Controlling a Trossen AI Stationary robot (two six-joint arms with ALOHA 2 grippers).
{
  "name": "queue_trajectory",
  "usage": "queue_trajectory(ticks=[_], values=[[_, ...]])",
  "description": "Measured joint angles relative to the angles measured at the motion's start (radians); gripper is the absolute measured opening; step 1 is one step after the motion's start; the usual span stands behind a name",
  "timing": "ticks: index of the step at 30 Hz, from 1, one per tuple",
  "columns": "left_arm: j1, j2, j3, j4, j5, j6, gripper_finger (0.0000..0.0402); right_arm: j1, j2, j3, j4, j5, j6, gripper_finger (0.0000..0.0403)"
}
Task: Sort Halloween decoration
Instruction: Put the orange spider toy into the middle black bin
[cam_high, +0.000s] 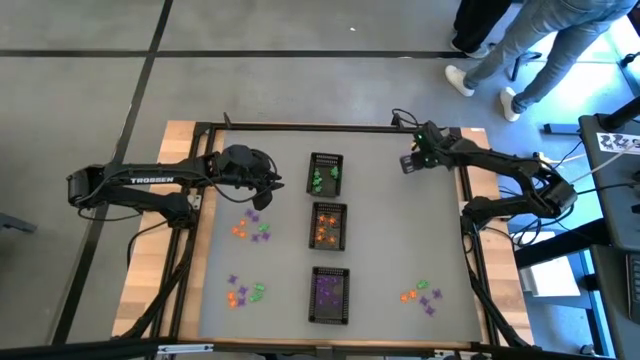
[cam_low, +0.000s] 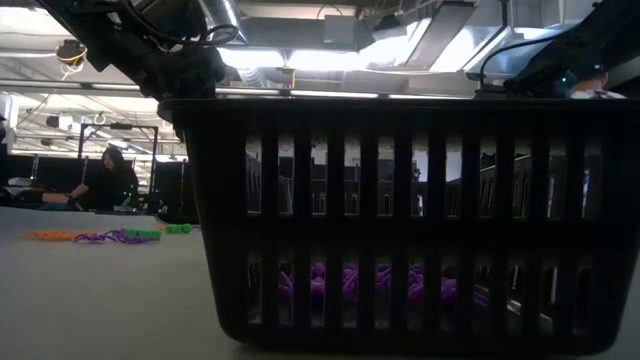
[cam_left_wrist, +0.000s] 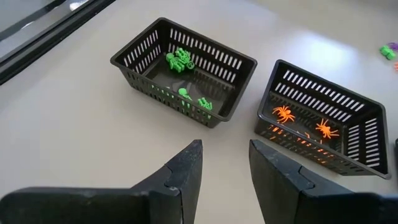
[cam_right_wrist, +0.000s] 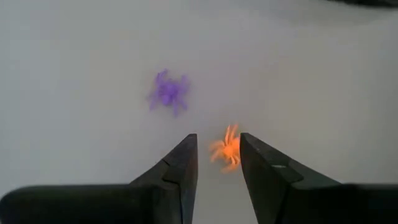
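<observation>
Three black mesh trays stand in a column mid-table: the far one holds green trinkets, the middle one orange spiders, the near one purple pieces. Mixed Halloween decoration lies in loose piles on the table. My left gripper hovers open just left of the green tray. My right gripper is open at the far right, pointing down. An orange spider shows in its gap, a purple spider just beyond. My right gripper's fingers are still higher than the orange spider. The picture is blurred there, but neither finger touches it.
The table's black frame runs close behind my right gripper. Bare grey table lies between the trays and the right pile. A person's legs stand beyond the far right corner, and another person sits far off in the room.
</observation>
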Motion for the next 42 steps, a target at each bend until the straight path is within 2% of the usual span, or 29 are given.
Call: queue_trajectory(ticks=[7, 11, 17, 23, 26, 29, 34, 38, 42], values=[[0.0, 0.0, 0.0, 0.002, 0.0, 0.0, 0.0124, -0.001, 0.008, 0.013, -0.095, 0.033, 0.069, 0.0117], [0.0, 0.0, 0.0, 0.019, 0.0, 0.0, 0.0124, 0.0, 0.07, 0.013, -0.073, 0.023, 0.078, 0.0117], [0.0, 0.0, 0.0, 0.039, 0.0, 0.0, 0.0124, 0.042, 0.189, 0.056, -0.085, 0.093, 0.099, 0.0117], [0.0, 0.0, 0.0, 0.045, 0.0, 0.0, 0.0124, 0.054, 0.252, 0.095, -0.109, 0.119, 0.097, 0.0117], [0.0, 0.0, 0.0, 0.045, 0.001, 0.0, 0.0124, 0.052, 0.257, 0.101, -0.105, 0.093, 0.058, 0.0114], [0.0, 0.0, 0.0, 0.045, 0.003, 0.0, 0.0124, 0.051, 0.257, 0.102, -0.087, 0.053, 0.02, 0.0088], [0.0, 0.0, 0.0, 0.044, 0.01, 0.0, 0.0124, 0.053, 0.256, 0.102, -0.069, 0.035, -0.038, 0.0011], [0.0, 0.0, 0.0, 0.04, 0.011, -0.004, 0.0124, 0.053, 0.256, 0.108, -0.063, 0.031, -0.06, 0.0016], [0.0, 0.0, 0.0, 0.032, 0.011, -0.005, 0.0124, 0.095, 0.235, 0.122, -0.072, 0.014, -0.078, 0.0003]])
